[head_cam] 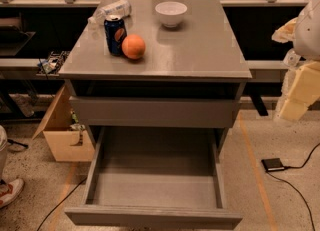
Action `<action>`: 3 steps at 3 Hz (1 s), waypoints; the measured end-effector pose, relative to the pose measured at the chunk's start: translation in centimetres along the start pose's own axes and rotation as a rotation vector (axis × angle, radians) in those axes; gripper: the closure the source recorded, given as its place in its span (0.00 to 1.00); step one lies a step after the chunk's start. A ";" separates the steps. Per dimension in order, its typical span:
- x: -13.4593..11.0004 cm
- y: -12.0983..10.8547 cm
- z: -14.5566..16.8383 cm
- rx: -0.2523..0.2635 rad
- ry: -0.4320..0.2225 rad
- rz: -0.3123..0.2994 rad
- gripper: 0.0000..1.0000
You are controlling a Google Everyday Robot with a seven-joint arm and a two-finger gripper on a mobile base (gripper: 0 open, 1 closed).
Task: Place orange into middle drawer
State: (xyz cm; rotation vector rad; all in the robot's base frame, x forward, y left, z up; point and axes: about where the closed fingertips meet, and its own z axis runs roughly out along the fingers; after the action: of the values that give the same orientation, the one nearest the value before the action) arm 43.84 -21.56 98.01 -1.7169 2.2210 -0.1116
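- The drawer [152, 217] stands pulled open, below a shut one.
- The orange [133, 47] sits on the tabletop [200, 50], just right of the can [115, 35].
- The hand [299, 92] hangs at the right edge, well apart from the orange; it is open.

1 high front camera looks down on the cabinet [200, 50]; gripper [296, 95] at right edge
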 end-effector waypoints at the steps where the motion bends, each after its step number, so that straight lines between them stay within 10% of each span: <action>1: 0.0 0.0 0.0 0.000 0.000 0.000 0.00; 3: -6.8 -0.4 4.3 -0.067 -0.093 -0.002 0.00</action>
State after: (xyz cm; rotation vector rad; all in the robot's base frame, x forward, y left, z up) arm 47.01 -14.61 95.47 -1.7224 2.1788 0.0426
